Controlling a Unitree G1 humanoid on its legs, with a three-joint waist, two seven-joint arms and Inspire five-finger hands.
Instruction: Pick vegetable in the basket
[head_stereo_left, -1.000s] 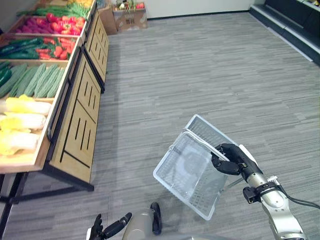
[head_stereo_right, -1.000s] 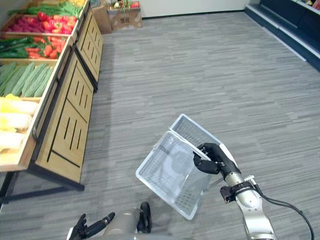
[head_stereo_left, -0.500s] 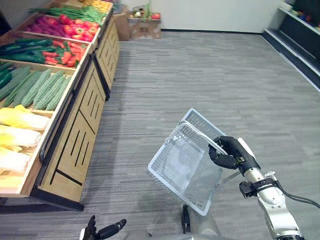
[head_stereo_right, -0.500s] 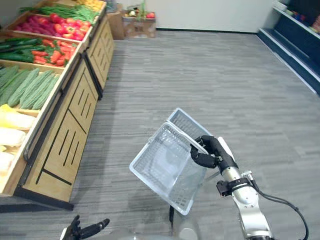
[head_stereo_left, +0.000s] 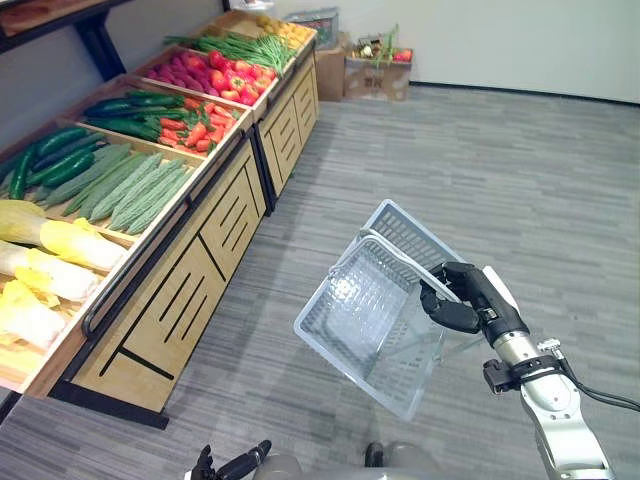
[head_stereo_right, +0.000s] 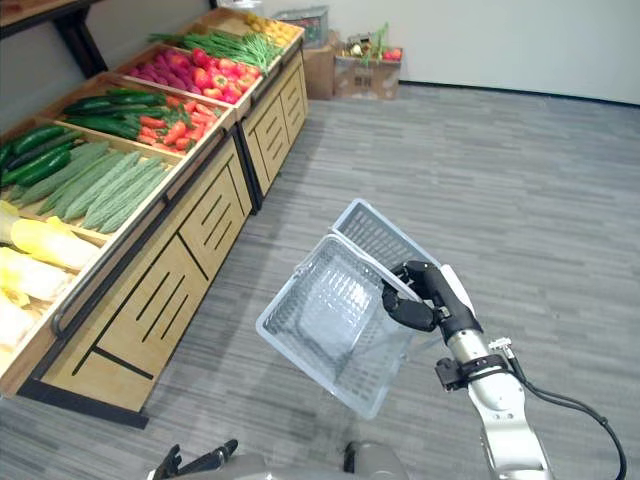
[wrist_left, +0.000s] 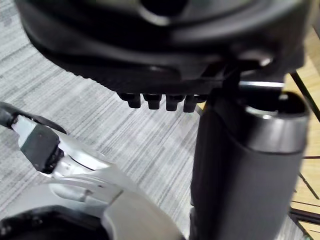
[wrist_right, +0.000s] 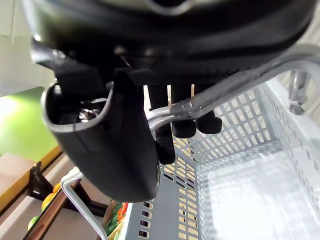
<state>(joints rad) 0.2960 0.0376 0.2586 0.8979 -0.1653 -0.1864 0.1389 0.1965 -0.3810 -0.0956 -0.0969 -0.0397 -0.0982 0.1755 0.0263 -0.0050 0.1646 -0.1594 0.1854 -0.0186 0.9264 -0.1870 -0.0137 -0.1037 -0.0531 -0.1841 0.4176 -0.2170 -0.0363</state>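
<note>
Right hand (head_stereo_left: 458, 298) clamped on handle (wrist_right: 240, 82) of tilted empty basket (head_stereo_left: 396, 232), centre-right; the tilt has nothing to spill. Left hand (head_stereo_left: 232, 466), bottom edge, fingers relaxed.

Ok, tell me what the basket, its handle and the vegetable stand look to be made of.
The basket: likely moulded plastic, pale grey, slightly glossy; its walls are a regular grid of slots. Its handle, gripped in the right hand: shiny and silvery, either chromed wire or clear plastic; cannot tell. The vegetable stand: matte light wood or wood-look board, on a black frame, probably metal.
</note>
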